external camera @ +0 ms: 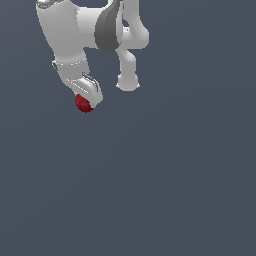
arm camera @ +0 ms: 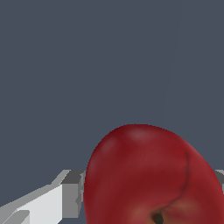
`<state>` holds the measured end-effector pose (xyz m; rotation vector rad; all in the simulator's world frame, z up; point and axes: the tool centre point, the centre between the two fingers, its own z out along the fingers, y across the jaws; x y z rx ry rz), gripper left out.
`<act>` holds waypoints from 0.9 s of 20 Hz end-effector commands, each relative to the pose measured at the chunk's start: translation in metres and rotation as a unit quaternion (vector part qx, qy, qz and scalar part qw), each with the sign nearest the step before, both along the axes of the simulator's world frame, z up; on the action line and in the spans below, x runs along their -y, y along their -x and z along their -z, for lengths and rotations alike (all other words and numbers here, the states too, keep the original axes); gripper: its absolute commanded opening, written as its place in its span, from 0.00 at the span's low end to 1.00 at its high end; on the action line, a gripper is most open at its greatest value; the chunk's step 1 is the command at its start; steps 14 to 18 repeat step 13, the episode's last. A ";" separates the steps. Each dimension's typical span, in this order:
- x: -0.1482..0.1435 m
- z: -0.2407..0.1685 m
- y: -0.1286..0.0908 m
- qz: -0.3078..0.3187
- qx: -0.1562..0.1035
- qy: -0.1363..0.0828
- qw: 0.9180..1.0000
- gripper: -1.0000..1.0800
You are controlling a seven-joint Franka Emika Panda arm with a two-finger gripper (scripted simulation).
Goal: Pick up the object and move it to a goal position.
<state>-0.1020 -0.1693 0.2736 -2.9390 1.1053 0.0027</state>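
Note:
The object is a small dark red fruit (external camera: 84,104) at the tip of my white gripper (external camera: 88,101), in the upper left of the exterior view. In the wrist view the red fruit (arm camera: 148,175) fills the space between my fingers, with a dark dimple showing near its edge. One grey-white finger (arm camera: 65,192) presses against its side; the other finger is mostly hidden behind the fruit. The gripper is shut on the fruit. Whether the fruit touches the surface cannot be told.
The white arm (external camera: 75,30) and its base (external camera: 128,80) stand at the top of the exterior view. A plain dark grey-blue surface (external camera: 150,190) fills everything else.

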 end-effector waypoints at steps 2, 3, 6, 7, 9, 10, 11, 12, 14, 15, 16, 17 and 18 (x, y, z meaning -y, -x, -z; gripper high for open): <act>0.014 -0.022 0.005 -0.001 0.001 0.001 1.000 0.00; 0.017 -0.027 0.006 -0.001 0.001 0.001 1.000 0.00; 0.024 -0.037 0.008 -0.001 0.000 0.001 1.000 0.00; 0.025 -0.039 0.008 -0.001 0.000 0.001 1.000 0.00; 0.027 -0.042 0.009 -0.001 0.000 0.001 1.000 0.00; 0.028 -0.043 0.008 -0.001 0.000 0.001 1.000 0.00; 0.028 -0.043 0.008 -0.001 0.001 0.001 1.000 0.00; 0.028 -0.043 0.008 -0.001 0.001 0.001 1.000 0.00; 0.028 -0.042 0.008 -0.001 0.001 0.001 1.000 0.00; 0.028 -0.042 0.008 -0.001 0.001 0.001 1.000 0.00; 0.028 -0.042 0.008 -0.001 0.001 0.001 1.000 0.00; 0.028 -0.042 0.008 -0.001 0.001 0.001 1.000 0.00; 0.028 -0.042 0.008 -0.001 0.001 0.001 1.000 0.00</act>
